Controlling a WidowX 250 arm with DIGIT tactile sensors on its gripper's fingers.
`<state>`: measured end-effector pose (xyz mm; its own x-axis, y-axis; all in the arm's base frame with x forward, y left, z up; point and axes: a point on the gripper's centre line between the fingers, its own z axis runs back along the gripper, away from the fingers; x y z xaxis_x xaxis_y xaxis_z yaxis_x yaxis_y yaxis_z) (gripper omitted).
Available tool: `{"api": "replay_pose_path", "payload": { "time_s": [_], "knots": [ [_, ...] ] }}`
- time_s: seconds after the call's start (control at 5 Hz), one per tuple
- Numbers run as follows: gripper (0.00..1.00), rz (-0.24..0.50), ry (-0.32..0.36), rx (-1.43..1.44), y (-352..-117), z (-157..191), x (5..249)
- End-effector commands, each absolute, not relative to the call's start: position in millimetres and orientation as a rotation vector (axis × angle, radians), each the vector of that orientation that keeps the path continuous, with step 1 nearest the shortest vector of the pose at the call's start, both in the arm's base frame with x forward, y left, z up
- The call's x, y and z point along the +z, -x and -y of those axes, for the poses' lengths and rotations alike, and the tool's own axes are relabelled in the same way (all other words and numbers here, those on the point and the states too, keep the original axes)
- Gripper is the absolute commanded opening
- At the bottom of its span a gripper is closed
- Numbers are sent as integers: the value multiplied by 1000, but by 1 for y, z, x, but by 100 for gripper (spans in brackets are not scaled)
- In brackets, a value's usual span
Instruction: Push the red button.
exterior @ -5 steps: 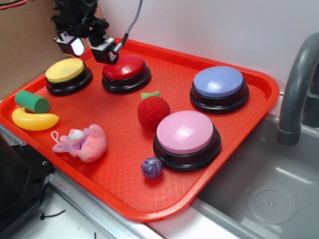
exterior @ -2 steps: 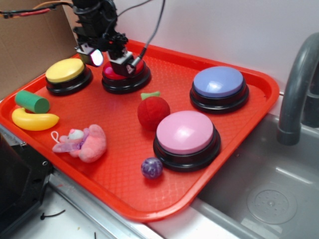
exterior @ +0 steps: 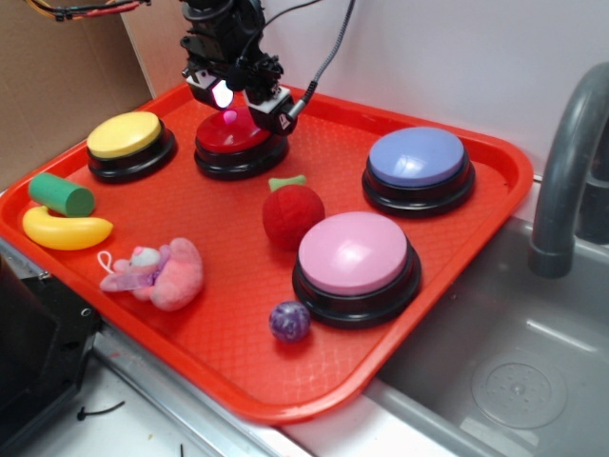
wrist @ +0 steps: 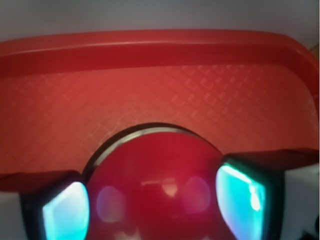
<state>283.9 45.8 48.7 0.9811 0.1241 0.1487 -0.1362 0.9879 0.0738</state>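
Fingers (wrist: 240,195): spread apart, gripping nothing, one either side of the glossy dark-red dome button on a black round base (exterior: 235,138), probably so the gripper (exterior: 240,98) can press down. Button location: back-left of the red plastic tray (exterior: 219,371), between the matching yellow dome button (exterior: 125,134) and blue dome button (exterior: 417,156).

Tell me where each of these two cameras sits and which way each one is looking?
Exterior: sits off the robot, in front of and above the tray, looking down at an angle; shows the arm and end effector over the red button, plus the other buttons, toys and sink.
Wrist: rides on the end effector, looking down and toward the tray's far rim; both fingers frame the red button, close below.
Shared: the red button, the tray and the fingers.
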Motion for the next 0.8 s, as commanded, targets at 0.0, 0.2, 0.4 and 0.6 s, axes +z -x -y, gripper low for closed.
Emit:
{"api": "replay_pose_path", "payload": {
  "time_s": [0.0,0.2,0.4,0.6],
  "knots": [
    [100,212,-69,131,-272,-52,85],
    [100,214,-81,155,-267,-51,101],
    [100,214,-113,174,-262,-48,112],
    [100,220,-117,181,-258,-46,120]
  ]
}}
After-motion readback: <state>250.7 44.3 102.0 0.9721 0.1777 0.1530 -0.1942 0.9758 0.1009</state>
